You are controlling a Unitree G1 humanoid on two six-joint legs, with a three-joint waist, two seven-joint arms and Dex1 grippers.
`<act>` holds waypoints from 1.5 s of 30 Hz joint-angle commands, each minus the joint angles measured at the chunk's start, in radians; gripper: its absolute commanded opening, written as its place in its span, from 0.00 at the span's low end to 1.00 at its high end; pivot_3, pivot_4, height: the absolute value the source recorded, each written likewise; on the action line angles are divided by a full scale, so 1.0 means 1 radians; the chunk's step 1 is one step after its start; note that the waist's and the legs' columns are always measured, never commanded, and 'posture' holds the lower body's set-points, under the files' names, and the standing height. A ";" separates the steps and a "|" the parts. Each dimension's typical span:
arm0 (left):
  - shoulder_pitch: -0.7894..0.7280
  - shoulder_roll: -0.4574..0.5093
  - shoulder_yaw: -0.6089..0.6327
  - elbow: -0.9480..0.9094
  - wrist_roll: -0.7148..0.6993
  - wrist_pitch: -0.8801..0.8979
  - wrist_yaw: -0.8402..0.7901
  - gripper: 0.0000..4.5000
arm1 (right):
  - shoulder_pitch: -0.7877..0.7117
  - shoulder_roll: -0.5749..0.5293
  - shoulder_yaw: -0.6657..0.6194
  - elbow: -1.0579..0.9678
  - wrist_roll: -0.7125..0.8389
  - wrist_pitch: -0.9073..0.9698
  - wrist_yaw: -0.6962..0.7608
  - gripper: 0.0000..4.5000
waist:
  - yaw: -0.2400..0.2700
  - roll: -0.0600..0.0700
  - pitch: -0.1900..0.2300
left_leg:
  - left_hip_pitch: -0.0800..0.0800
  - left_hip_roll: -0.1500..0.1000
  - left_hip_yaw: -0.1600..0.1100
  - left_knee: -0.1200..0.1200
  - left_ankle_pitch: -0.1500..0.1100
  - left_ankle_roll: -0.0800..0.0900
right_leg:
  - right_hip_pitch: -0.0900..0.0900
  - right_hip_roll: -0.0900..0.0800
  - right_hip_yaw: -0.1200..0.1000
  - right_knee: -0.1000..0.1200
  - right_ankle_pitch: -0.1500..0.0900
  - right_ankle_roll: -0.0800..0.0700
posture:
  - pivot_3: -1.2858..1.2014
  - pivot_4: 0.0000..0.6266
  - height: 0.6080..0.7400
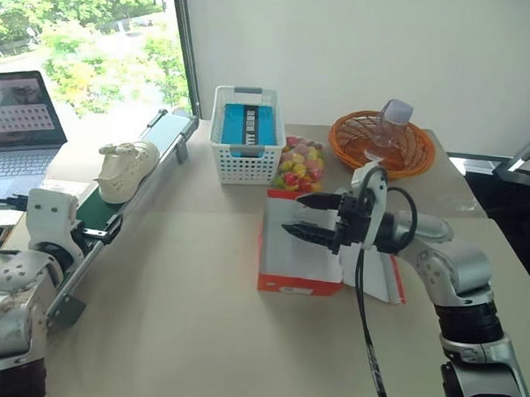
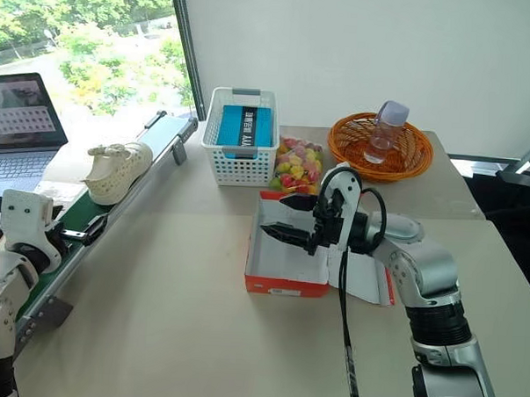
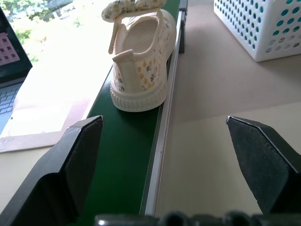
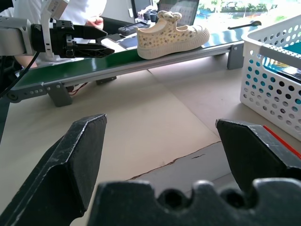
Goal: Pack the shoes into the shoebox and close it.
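Left wrist view showed the left gripper [image 3: 176, 155] with its two black fingers spread wide and nothing between them, lined up behind the heel of a cream shoe [image 3: 140, 56] that stood upright on the green conveyor belt [image 3: 122, 160]. In the left eye view that gripper [image 1: 92, 232] sat low over the belt's near end, with the shoe just ahead of it, not touched. Only this one shoe could be made out; where its pair was I could not tell.

Across the table [image 1: 171, 335] the right gripper [image 1: 310, 216] hovered over the shoebox [image 1: 297, 268], its fingers likewise spread and empty, pointing sideways toward the belt. The red-orange box lay open, its white inside showing and apparently empty, with the lid folded out on the side nearer the right arm.

Beyond the box were a white lattice basket [image 1: 247, 136], a bag of coloured sweets [image 1: 300, 163] and an orange wicker basket [image 1: 382, 144] holding a clear bottle [image 1: 388, 126]. A laptop [image 1: 17, 131] stood past the belt.

By my judgement the step in hand was picking the shoe off the belt, so packing had hardly begun. The next move called for the left gripper to advance until its fingers straddled the heel, close firmly and lift clear before carrying it toward the box.
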 commanded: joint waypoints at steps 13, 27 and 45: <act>-0.087 0.043 0.006 0.263 0.006 0.023 0.039 1.00 | -0.018 -0.027 -0.036 -0.024 -0.022 -0.019 -0.007 0.99 | 0.001 -0.001 0.001 | 0.000 0.000 0.000 0.000 0.000 0.001 | 0.000 0.000 -0.001 0.001 0.000 0.000 | 0.52 0.24 1.00; -0.148 0.047 -0.041 0.291 -0.047 0.084 -0.011 0.63 | -0.003 -0.051 -0.056 -0.051 -0.042 -0.024 -0.022 1.00 | 0.022 0.000 0.000 | 0.000 0.000 0.000 0.000 -0.001 -0.003 | 0.000 -0.001 -0.002 0.002 0.000 -0.001 | 0.52 0.24 1.00; -0.623 -0.247 -0.351 0.046 -0.130 0.122 0.105 0.59 | -0.206 0.177 -0.389 0.011 0.439 0.362 -0.482 1.00 | 0.020 -0.013 0.007 | -0.004 0.000 -0.001 0.000 0.004 0.004 | 0.001 0.001 -0.002 0.000 0.005 0.007 | 0.52 0.24 1.00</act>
